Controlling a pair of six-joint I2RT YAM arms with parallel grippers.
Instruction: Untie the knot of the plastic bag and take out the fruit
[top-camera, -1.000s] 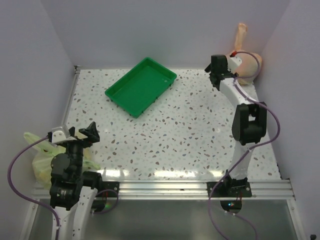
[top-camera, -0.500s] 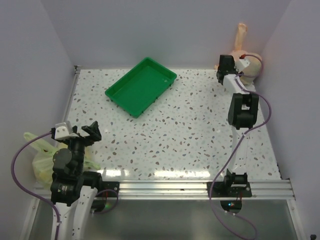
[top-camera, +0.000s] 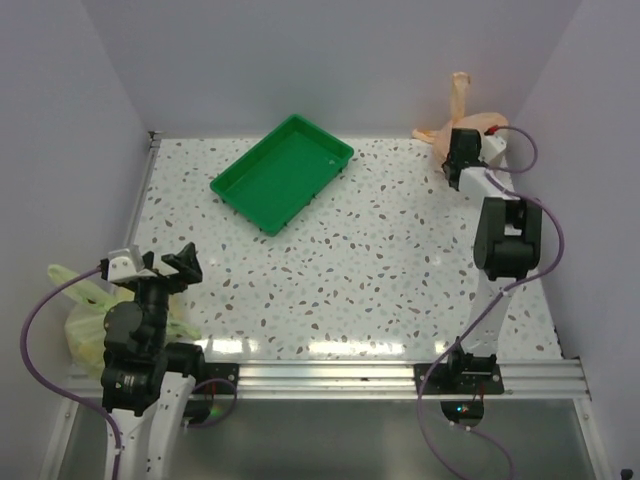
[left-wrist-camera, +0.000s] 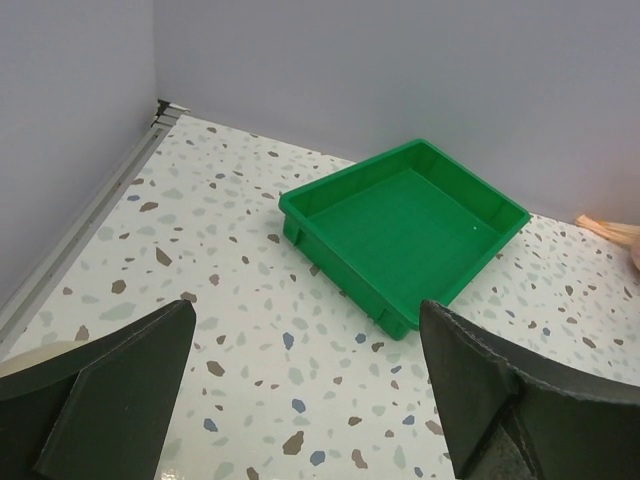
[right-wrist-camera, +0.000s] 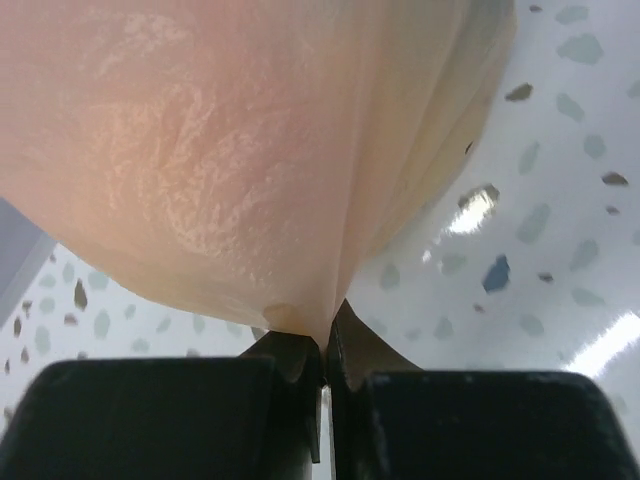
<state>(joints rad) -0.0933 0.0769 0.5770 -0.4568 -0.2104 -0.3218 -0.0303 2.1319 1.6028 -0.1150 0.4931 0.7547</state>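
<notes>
The plastic bag (top-camera: 437, 133) lies at the far right corner of the surface (top-camera: 350, 260), close against the back wall. It is a thin film of pale orange, almost peach colour, half transparent, with fine wrinkles that catch the light. From the top camera only a small part of it shows, because the right arm covers the rest. Above this part the knot (top-camera: 460, 90) rises as a narrow, bunched tail, nearly upright in front of the wall.

The right claw (right-wrist-camera: 325, 360) is pressed together and pinches a fold of the bag's film between its two black tips. In the right wrist view the plastic bag (right-wrist-camera: 250, 150) fills most of the picture and hangs like a smooth rounded bulge, pulled down to a point where the tips hold it. The right side of the bulge looks more cream-yellow than peach. What is inside cannot be made out.

The left claw (top-camera: 155, 265) is spread wide and holds nothing. It hangs at the near left, well apart from the bag, and looks toward a green tray (left-wrist-camera: 400, 230) that sits on the far left part of the surface. A yellow-green bag (top-camera: 85, 320) lies at the left edge, beside the left arm's base.
</notes>
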